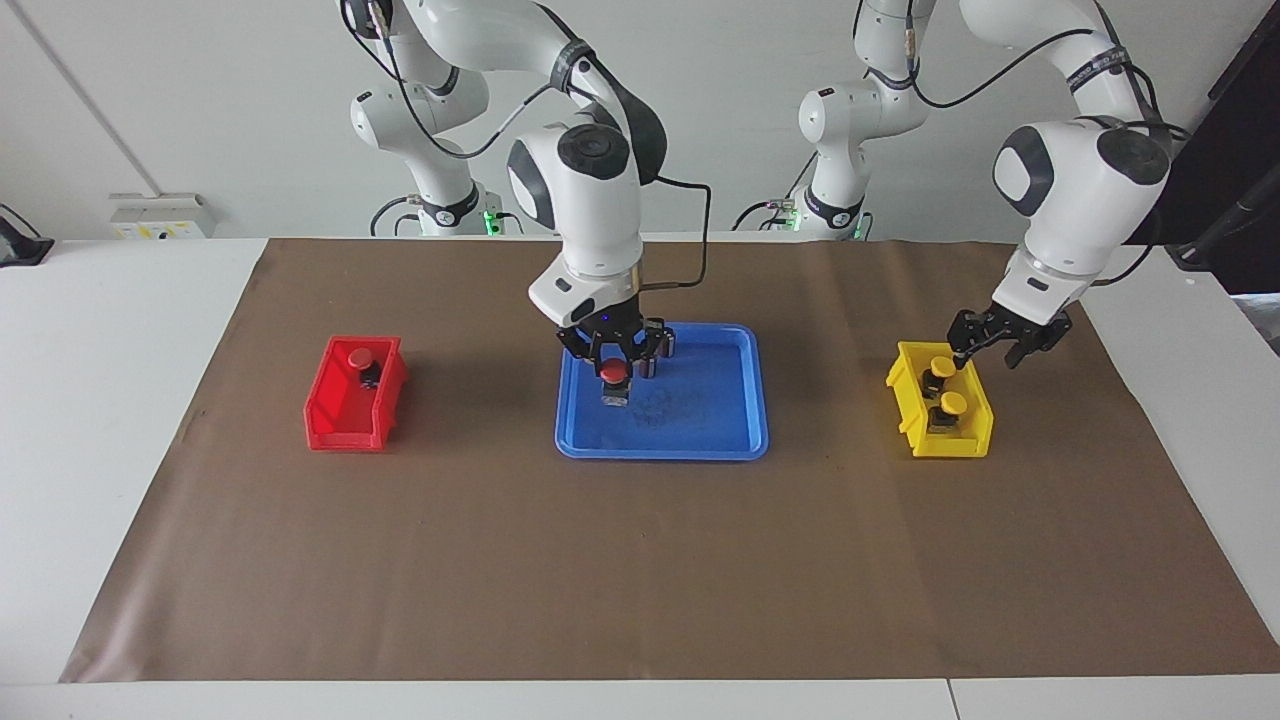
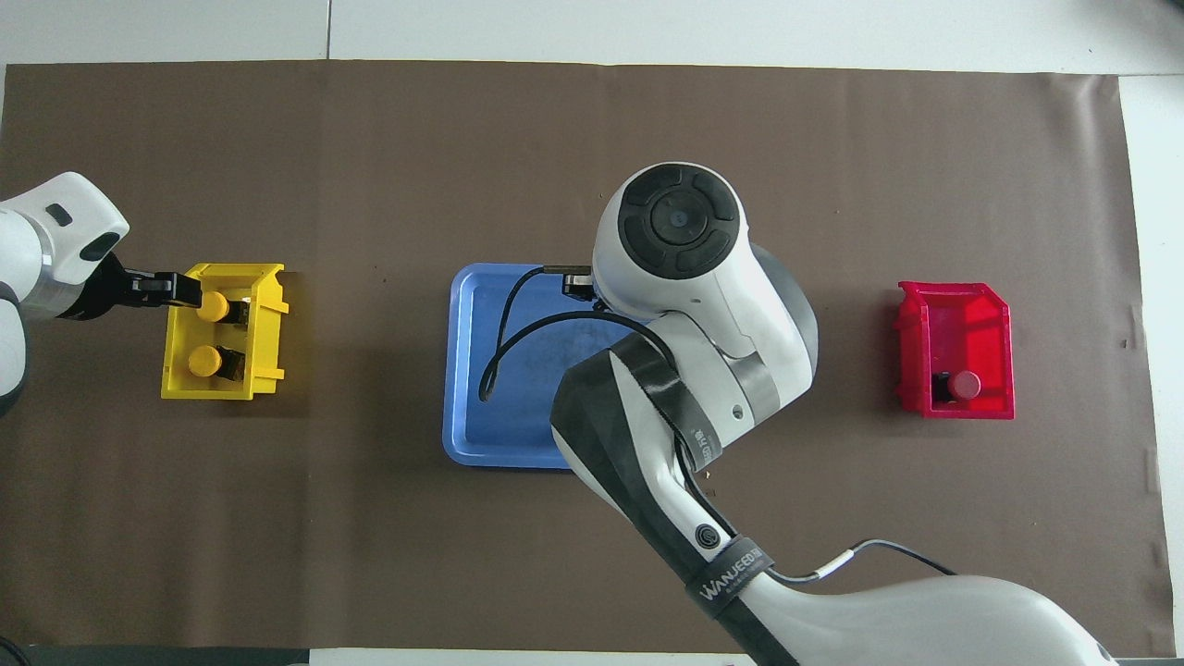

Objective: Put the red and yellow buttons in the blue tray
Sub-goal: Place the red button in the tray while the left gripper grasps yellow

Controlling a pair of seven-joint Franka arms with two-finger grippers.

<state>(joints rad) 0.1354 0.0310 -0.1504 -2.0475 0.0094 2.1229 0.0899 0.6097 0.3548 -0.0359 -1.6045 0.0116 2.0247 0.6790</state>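
Note:
My right gripper [image 1: 613, 378] is shut on a red button [image 1: 613, 371] and holds it low over the blue tray [image 1: 722, 425], at the tray's right-arm end. In the overhead view that arm's wrist hides the gripper and its button. A second red button [image 1: 360, 357] sits in the red bin [image 1: 335, 420]. Two yellow buttons [image 1: 940, 364] [image 1: 954, 402] sit in the yellow bin [image 1: 905, 385]. My left gripper [image 1: 990, 348] hangs open just over the bin's edge, beside the yellow button farther from the robots, with nothing between its fingers.
Two dark capless cylinders [image 1: 668, 343] stand in the tray next to my right gripper, partly hidden by it. The red bin [image 2: 911, 356] is toward the right arm's end of the brown mat, the yellow bin [image 2: 266, 333] toward the left arm's end.

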